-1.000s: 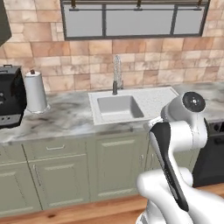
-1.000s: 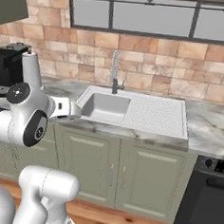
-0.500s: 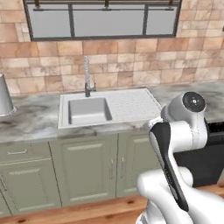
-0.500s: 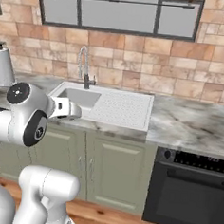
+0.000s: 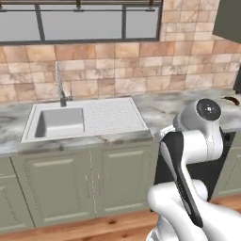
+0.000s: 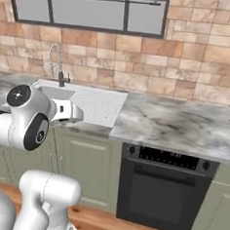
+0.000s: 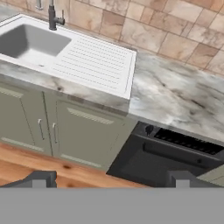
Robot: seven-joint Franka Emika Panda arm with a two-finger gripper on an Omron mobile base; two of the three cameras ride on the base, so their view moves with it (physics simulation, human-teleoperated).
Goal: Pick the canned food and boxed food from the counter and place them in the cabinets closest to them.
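Counter (image 6: 179, 124) ran across mid-frame in both base views, marbled grey-white, over green base cabinets (image 5: 99, 181). Wall cabinet (image 5: 228, 21) corner showed at upper right of left base view. White sink (image 5: 59, 123) with drainboard sat left of centre, tap (image 5: 60, 84) behind it. Black oven (image 6: 165, 187) stood lower right in right base view. Claw (image 7: 109, 179) at bottom of hand view, tips apart, nothing between them, hanging above the floor before the oven. Can and box could not be made out.
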